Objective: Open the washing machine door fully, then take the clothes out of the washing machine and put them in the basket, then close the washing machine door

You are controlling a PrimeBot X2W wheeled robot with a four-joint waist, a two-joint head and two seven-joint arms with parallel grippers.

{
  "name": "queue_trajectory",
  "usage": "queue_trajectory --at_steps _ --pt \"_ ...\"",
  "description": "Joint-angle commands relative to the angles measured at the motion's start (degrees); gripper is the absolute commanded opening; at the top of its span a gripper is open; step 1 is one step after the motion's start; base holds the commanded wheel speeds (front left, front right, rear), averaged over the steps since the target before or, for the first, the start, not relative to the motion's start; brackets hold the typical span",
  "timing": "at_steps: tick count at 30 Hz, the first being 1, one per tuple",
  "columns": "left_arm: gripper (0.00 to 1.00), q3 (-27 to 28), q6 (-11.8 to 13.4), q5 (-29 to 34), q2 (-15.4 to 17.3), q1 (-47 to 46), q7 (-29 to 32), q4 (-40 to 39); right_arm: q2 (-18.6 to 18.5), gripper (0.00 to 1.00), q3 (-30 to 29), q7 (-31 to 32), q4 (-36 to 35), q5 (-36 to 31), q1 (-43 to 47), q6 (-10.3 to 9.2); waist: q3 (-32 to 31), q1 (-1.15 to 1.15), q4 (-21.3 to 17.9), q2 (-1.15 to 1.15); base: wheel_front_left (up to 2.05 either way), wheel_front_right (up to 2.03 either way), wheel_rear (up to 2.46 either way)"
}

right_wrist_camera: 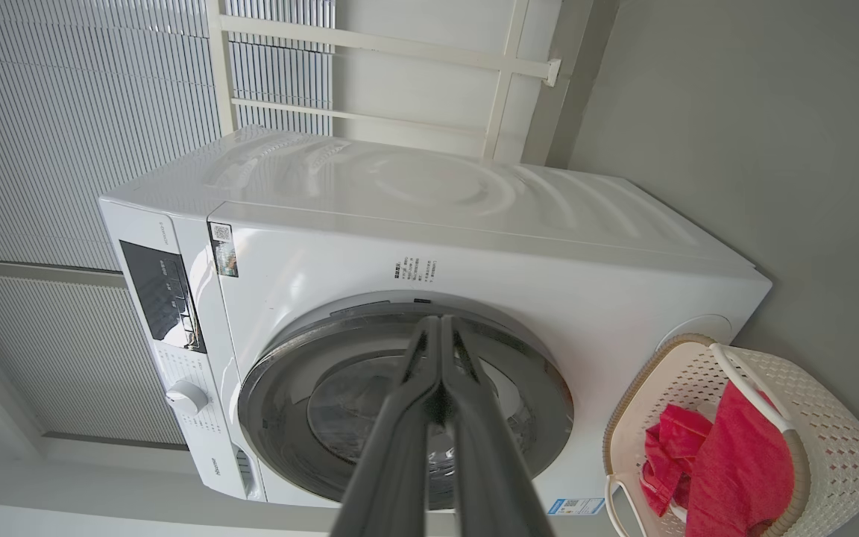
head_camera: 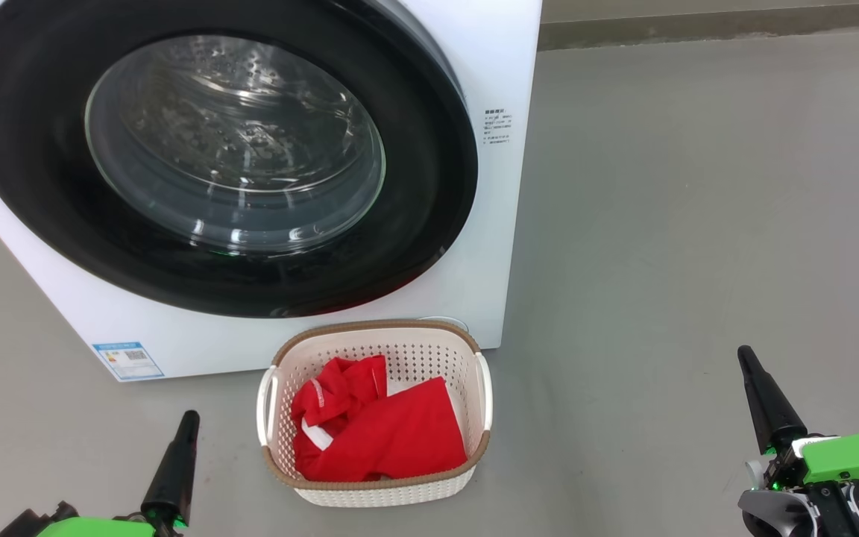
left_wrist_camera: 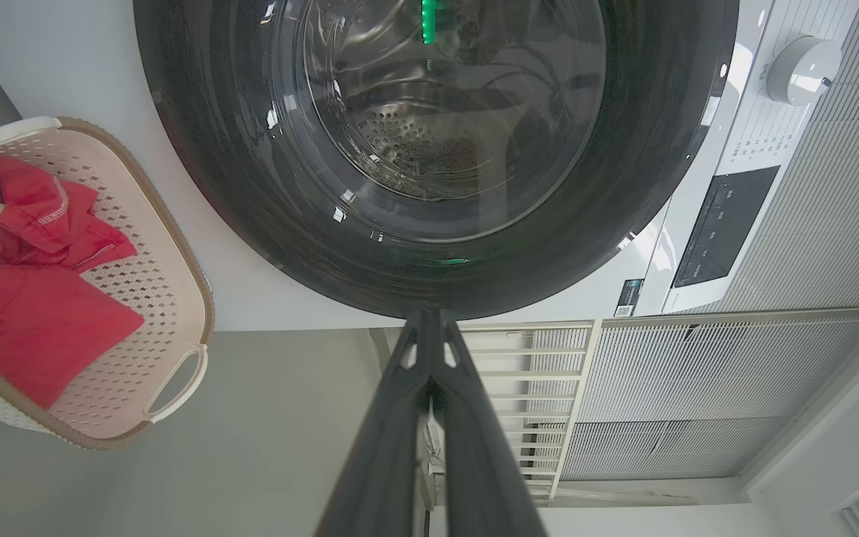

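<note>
On smooth grey floor (head_camera: 698, 224) stood washing machine (head_camera: 491, 224), slatted wall (right_wrist_camera: 64, 112) behind, washing machine door (head_camera: 42, 186) shut. In basket (head_camera: 377, 328) just beside lay clothes (head_camera: 392, 436). Clenched, empty: left gripper (head_camera: 189, 419), right gripper (head_camera: 746, 358).

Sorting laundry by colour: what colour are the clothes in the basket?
Clothes: red, white trim; best in head view.

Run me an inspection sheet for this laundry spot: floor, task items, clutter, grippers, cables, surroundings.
Surface: grey floor, smooth.
Job's things: washer white; door shut; red clothes inside basket, which stands in front of the washer.
Clutter: nothing seen.
Grippers: left gripper and right gripper both shut, holding nothing, touching nothing.
Cables: nothing seen.
Surroundings: ribbed wall panels and a white frame behind the washer.
</note>
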Motion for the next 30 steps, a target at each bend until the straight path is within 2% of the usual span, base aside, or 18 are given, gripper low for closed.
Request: queue_trajectory --at_steps 1,30 --pt "0.00 2.0 -0.4 -0.6 0.6 -2.3 0.2 -1.2 -0.3 0.00 0.8 0.4 -1.4 0.0 -2.4 -0.03 0.0 0.00 0.0 0.00 0.00 0.00 0.00" --pt "0.00 2.0 -0.4 -0.6 0.6 -2.3 0.2 -1.2 -0.3 0.00 0.8 0.4 -1.4 0.0 -2.4 -0.03 0.0 0.00 0.0 0.00 0.00 0.00 0.00"
